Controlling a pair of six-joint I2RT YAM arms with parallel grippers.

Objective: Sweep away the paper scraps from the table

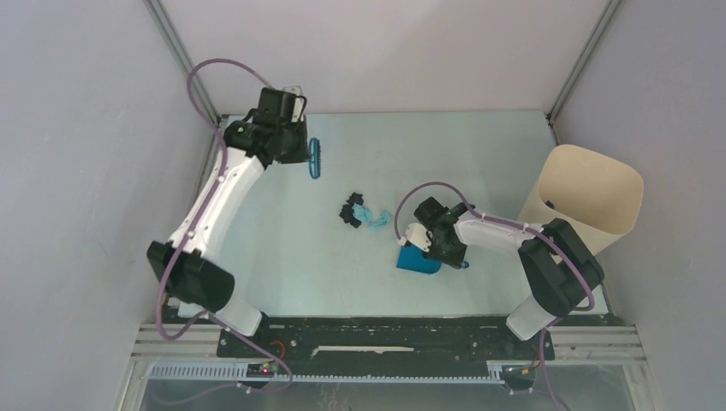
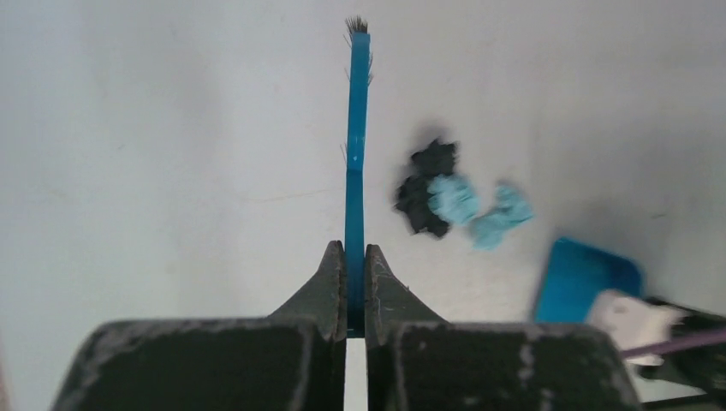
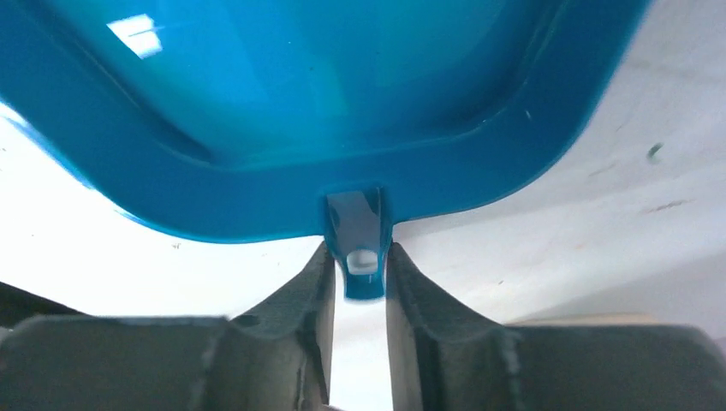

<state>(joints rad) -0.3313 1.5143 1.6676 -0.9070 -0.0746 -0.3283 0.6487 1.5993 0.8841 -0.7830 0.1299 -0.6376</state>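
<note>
A small heap of black and light blue paper scraps lies mid-table; it also shows in the left wrist view. My left gripper is shut on the handle of the blue hand brush, held at the back left, left of the scraps; the brush runs straight ahead between the jaws. My right gripper is opening around the tab handle of the blue dustpan, which sits just right of and nearer than the scraps. The dustpan fills the right wrist view.
A tall beige bin stands at the table's right edge. The pale table has grey frame posts at its back corners and a black rail along the near edge.
</note>
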